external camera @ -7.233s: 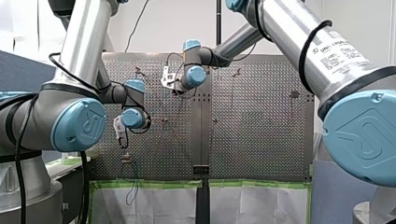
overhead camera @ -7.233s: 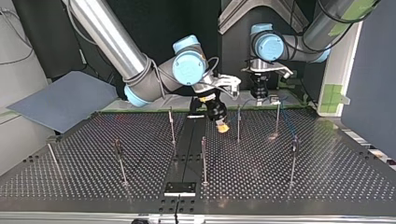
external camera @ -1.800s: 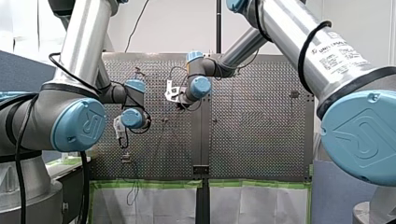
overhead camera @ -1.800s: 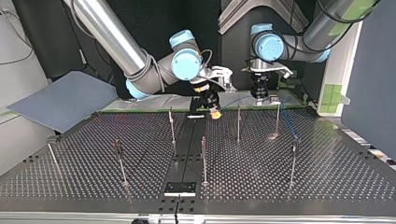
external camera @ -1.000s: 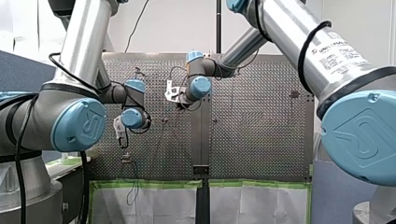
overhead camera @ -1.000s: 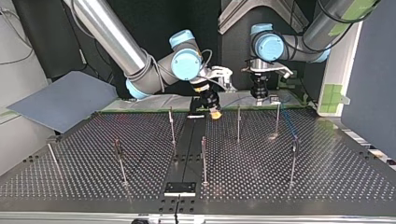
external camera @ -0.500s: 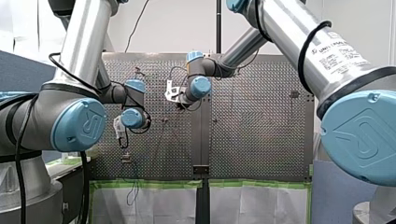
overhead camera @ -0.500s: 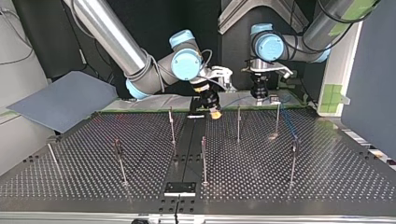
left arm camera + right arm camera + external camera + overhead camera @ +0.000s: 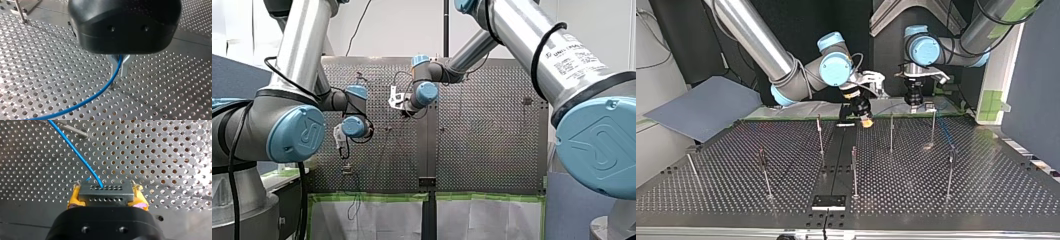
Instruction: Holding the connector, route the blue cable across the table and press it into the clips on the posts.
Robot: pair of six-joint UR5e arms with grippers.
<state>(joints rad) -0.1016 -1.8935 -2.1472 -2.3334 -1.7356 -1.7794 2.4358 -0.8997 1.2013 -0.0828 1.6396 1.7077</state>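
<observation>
Cable (image 9: 75, 152): blue. It leaves the connector's face and runs ahead of my right gripper (image 9: 865, 121), low over the table (image 9: 961, 200), until it passes out of that wrist view. In the left wrist view it passes between my left gripper's fingers and curves away across the holes.

The table is perforated metal. My right arm (image 9: 751, 35) comes in at the top view's left and reaches to the far edge near the middle. My left arm (image 9: 981, 30) comes in at that view's right, its wrist pointing down at the far edge.

The posts (image 9: 854, 172) are thin and upright, standing well apart over the table.

The right gripper's yellow pads (image 9: 74, 198) are clamped on both ends of the connector (image 9: 105, 191), a grey block with rows of small holes.

The left gripper (image 9: 119, 72) has its metal fingers (image 9: 125, 67) drawn nearly together around the cable, tips well above the table.
</observation>
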